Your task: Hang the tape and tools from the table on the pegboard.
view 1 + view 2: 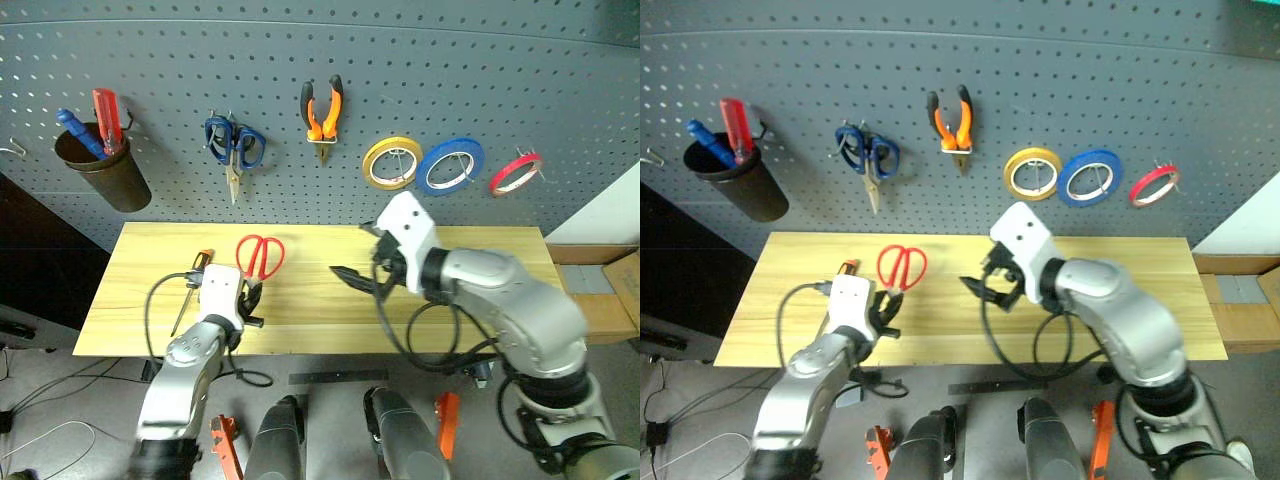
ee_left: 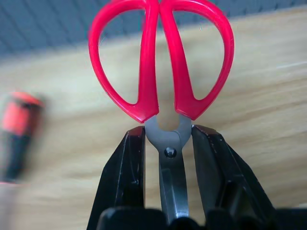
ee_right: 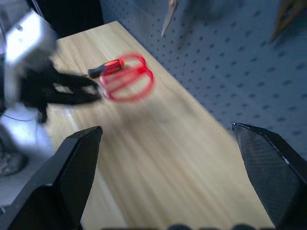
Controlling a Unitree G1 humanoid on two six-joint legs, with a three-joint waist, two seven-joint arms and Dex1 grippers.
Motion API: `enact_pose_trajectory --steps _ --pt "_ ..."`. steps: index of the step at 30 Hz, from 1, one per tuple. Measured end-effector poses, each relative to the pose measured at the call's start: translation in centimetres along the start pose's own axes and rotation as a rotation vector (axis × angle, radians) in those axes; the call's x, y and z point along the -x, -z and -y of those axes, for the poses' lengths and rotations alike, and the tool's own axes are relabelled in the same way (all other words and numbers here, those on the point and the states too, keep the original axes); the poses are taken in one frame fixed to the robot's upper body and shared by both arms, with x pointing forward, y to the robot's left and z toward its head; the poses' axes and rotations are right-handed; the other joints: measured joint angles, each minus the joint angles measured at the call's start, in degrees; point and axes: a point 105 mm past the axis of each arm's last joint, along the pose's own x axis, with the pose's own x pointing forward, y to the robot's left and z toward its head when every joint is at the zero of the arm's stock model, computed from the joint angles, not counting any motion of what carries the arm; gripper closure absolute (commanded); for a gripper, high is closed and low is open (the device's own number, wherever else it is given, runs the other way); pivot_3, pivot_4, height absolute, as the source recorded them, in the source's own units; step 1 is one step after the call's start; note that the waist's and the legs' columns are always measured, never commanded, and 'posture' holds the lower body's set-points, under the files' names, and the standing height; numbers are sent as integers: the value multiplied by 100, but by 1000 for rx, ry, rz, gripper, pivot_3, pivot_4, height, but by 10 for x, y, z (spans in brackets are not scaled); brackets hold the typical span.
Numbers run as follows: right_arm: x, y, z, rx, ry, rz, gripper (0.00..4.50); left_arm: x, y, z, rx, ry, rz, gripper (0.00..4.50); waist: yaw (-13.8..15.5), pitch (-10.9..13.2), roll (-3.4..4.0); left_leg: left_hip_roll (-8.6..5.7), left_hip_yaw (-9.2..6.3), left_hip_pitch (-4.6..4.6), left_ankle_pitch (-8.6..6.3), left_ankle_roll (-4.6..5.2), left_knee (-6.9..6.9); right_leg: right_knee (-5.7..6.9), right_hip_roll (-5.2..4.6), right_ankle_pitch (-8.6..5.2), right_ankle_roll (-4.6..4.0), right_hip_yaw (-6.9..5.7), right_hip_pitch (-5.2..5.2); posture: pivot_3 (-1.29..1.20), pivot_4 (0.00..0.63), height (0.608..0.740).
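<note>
The left claw [image 2: 168, 143] is squeezed on the red scissors [image 2: 160, 62] by their stiff, slippery metal neck, with the light loops sticking out past its tips, while the right claw [image 1: 362, 280] is wide open and holds nothing.

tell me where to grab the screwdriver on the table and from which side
Grip the screwdriver around its orange-and-black handle, the thick end nearest the pegboard. It lies flat on the table, its thin shaft pointing toward the near edge, so coming from above with the fingers across the handle looks best. The left gripper beside it is shut on the red scissors; the right gripper is open.
</note>
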Motion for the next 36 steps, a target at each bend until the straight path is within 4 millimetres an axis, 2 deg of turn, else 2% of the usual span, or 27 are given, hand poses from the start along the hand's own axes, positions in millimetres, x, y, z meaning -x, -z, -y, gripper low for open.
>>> enact_pose_trajectory --steps 3,8,11,18,24,31,36 --pt "6 -5 -1 37 -37 57 0 11 -32 1 -70 1 158 3424 9 0 0 -2 1 1 -1 2 3 -11 -2 0 2 2 17 -111 265 740" --pt "14 -18 15 58 -9 133 0 25 -69 -20 -172 -80 304 3424 14 0 0 -2 0 6 -1 3 4 -8 4 1 3 0 20 -98 261 740" --pt "13 -23 20 65 -6 156 0 25 -83 -21 -216 -71 358 3424 14 0 -1 -3 -1 6 -1 3 4 -9 4 1 3 -2 21 -95 258 740" --pt "11 -21 30 55 17 151 0 17 -128 -31 -291 -98 500 3424 19 0 0 -7 -7 5 -1 3 3 -9 2 1 4 -6 25 -97 257 740" --pt "9 -21 31 57 31 149 0 2 -115 -39 -283 -100 439 3424 0 1 0 -4 -7 5 -2 4 -1 -10 3 1 4 -8 23 -110 264 740" --pt "7 -27 32 70 43 163 0 -13 -100 -33 -300 -57 374 3424 10 1 0 -4 -10 4 -2 4 2 -9 0 1 4 -9 24 -120 269 740" --pt "4 -52 22 84 -11 281 0 -18 -97 -32 -308 -46 357 1766 1 2 1 -2 -9 4 -2 4 1 -10 1 1 4 -8 24 -124 272 740"
